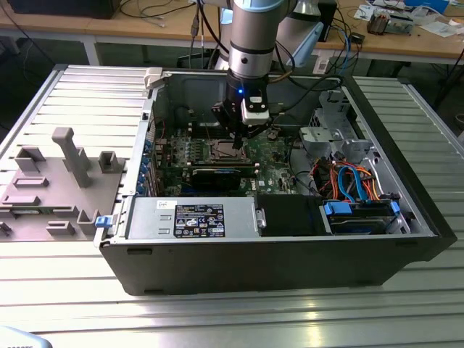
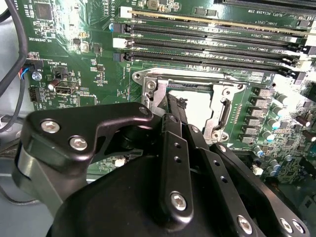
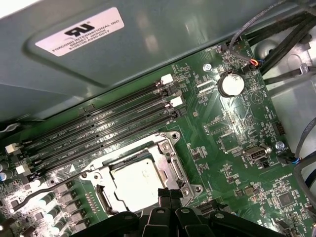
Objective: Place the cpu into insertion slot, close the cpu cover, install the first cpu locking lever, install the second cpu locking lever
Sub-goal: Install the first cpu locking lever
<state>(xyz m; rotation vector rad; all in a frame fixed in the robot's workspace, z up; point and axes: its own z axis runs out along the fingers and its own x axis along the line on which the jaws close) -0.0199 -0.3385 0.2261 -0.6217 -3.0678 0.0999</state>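
Note:
The cpu (image 3: 136, 183) (image 2: 200, 109) lies flat in the insertion slot (image 1: 223, 150) on the green motherboard, its pale metal top showing. The silvery cpu cover (image 3: 170, 157) (image 2: 148, 81) lies down around it as a frame. A thin metal lever rod (image 3: 49, 192) juts out from one side of the socket, and a dark bent rod (image 2: 224, 116) runs along another side. My gripper (image 3: 168, 193) (image 2: 174, 102) (image 1: 241, 134) is shut with nothing between its black fingers. Its tips stand at the socket's edge beside the cpu; whether they touch cannot be told.
Long black memory slots (image 3: 98, 133) run beside the socket, with a coin battery (image 3: 231, 84) further along the board. The open computer case holds a power supply (image 1: 192, 217) in front and a cable bundle (image 1: 348, 181) at the exterior view's right. A grey fixture (image 1: 65, 167) stands outside it.

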